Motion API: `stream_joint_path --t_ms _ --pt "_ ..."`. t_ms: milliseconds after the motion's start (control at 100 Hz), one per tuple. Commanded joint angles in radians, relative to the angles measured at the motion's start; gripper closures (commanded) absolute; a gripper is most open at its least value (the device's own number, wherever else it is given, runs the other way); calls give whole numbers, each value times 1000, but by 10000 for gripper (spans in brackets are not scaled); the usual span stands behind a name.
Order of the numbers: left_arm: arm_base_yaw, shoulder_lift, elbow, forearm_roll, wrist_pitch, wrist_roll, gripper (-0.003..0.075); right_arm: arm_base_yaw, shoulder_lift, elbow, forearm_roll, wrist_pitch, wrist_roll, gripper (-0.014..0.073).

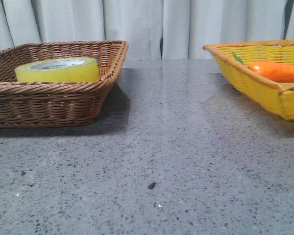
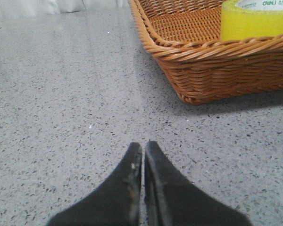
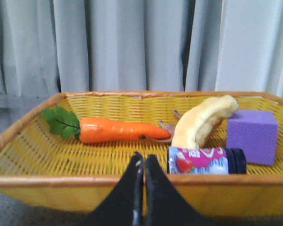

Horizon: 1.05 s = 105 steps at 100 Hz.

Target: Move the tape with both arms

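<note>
The tape (image 1: 58,69) is a wide yellow roll with a white core lying flat inside the brown wicker basket (image 1: 54,100) at the left. It also shows in the left wrist view (image 2: 255,20). My left gripper (image 2: 143,147) is shut and empty, low over the grey table, apart from the brown basket (image 2: 212,61). My right gripper (image 3: 144,158) is shut and empty, in front of the near rim of the yellow basket (image 3: 61,181). Neither gripper shows in the front view.
The yellow basket (image 1: 264,83) at the right holds an orange carrot (image 3: 118,130), a banana (image 3: 203,122), a purple block (image 3: 253,135) and a small pink-labelled bottle (image 3: 205,161). The carrot shows in the front view (image 1: 277,71). A dark speck (image 1: 151,185) lies on the grey table. Curtains hang behind.
</note>
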Motion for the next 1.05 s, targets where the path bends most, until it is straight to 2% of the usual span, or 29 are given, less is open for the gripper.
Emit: stream_joint_path --t_ms 0,200,460,1040 --pt "2 -28 10 -5 -60 -6 741 -22 -19 20 1 0 -1 668" --pt "2 -28 10 -5 -60 -6 741 -22 -19 20 1 173 -1 668" --pt "2 -28 10 -5 -60 -6 741 -22 -19 20 1 304 -1 668" --pt "2 -28 10 -5 -60 -6 741 -22 -19 20 1 317 -1 668"
